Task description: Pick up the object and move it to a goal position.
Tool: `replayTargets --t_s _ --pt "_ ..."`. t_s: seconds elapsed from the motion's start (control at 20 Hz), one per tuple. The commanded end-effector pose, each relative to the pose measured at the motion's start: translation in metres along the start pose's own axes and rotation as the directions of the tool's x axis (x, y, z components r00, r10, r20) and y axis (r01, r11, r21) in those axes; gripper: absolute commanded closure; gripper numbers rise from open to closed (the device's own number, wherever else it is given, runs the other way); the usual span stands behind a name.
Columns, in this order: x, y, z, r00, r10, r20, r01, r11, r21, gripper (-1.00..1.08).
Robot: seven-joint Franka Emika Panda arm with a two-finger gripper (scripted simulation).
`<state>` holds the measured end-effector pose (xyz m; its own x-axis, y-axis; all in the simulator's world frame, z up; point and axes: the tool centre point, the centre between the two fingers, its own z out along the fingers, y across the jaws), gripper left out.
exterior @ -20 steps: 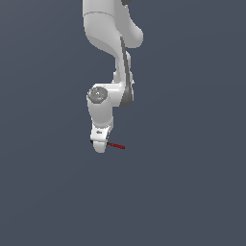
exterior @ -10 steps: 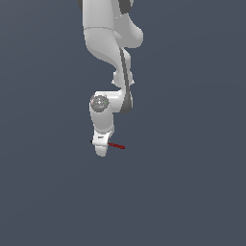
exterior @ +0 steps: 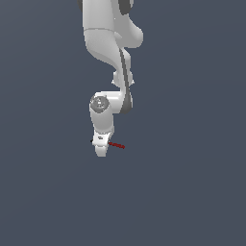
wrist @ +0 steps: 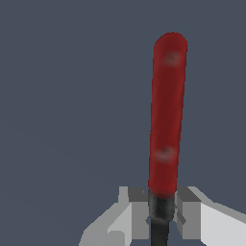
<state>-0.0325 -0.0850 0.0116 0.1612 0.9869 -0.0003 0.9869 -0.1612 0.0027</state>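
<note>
Wrist view: claw (wrist: 161,216) apparently clamps the red-shafted tool (wrist: 166,115).

all i get for a support is one flat slate-grey field (exterior: 192,192), same tone edge to edge in the exterior view. in the wrist view the same grey (wrist: 72,96) fills everything behind the tool. can't tell if it's floor, tabletop or plain backdrop.

only candidate for lying on it is the red stick (exterior: 116,145). it runs out toward the exterior view's right, tip slightly lower. in the wrist view its black end is pinched between the fingers of the gripper (wrist: 161,211) and the red shaft (wrist: 166,115) points away. can't tell whether the stick touches the grey or hangs above it.
</note>
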Motion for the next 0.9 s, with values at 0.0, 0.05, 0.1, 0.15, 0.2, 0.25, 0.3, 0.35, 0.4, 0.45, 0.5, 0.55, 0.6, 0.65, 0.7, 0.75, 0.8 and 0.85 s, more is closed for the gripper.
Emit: replayTargets --t_s 0.0,0.05,0.1,0.15,0.2,0.25,0.3,0.35,0.4,0.45,0.5,0.55,0.6,0.65,0.7,0.75,0.8,0.85 --pt "0.0 -0.001 0.001 1.0 0.0 0.0 0.0 1.0 0.003 1.08" --pt "0.0 -0.001 0.001 1.0 0.0 0.0 0.0 1.0 0.003 1.08" --pt "0.0 0.0 -0.001 1.0 0.0 0.0 0.0 1.0 -0.001 1.08" --pt "0.0 0.001 -0.001 1.0 0.0 0.0 0.0 1.0 -0.001 1.08" --pt "0.0 0.001 -0.002 1.0 0.0 0.0 0.0 1.0 -0.001 1.08" --pt "0.0 0.001 -0.003 1.0 0.0 0.0 0.0 1.0 -0.001 1.08" --pt "0.0 0.001 -0.005 1.0 0.0 0.0 0.0 1.0 -0.001 1.08" --pt "0.0 0.001 -0.008 1.0 0.0 0.0 0.0 1.0 -0.001 1.08" --pt "0.0 0.001 -0.011 1.0 0.0 0.0 0.0 1.0 -0.001 1.08" --pt "0.0 0.002 -0.015 1.0 0.0 0.0 0.0 1.0 -0.001 1.08" --pt "0.0 0.002 -0.02 1.0 0.0 0.0 0.0 1.0 -0.001 1.08" --pt "0.0 0.003 -0.025 1.0 0.0 0.0 0.0 1.0 -0.001 1.08" --pt "0.0 0.003 -0.031 1.0 0.0 0.0 0.0 1.0 -0.001 1.08" --pt "0.0 0.004 -0.038 1.0 0.0 0.0 0.0 1.0 -0.001 1.08" --pt "0.0 0.005 -0.045 1.0 0.0 0.0 0.0 1.0 -0.001 1.08" --pt "0.001 0.005 -0.052 1.0 -0.001 0.0 0.001 1.0 -0.001 1.08" --pt "0.001 0.006 -0.061 1.0 -0.001 0.0 0.001 1.0 -0.001 1.08" --pt "0.001 0.007 -0.069 1.0 -0.001 0.0 0.001 1.0 -0.001 1.08"
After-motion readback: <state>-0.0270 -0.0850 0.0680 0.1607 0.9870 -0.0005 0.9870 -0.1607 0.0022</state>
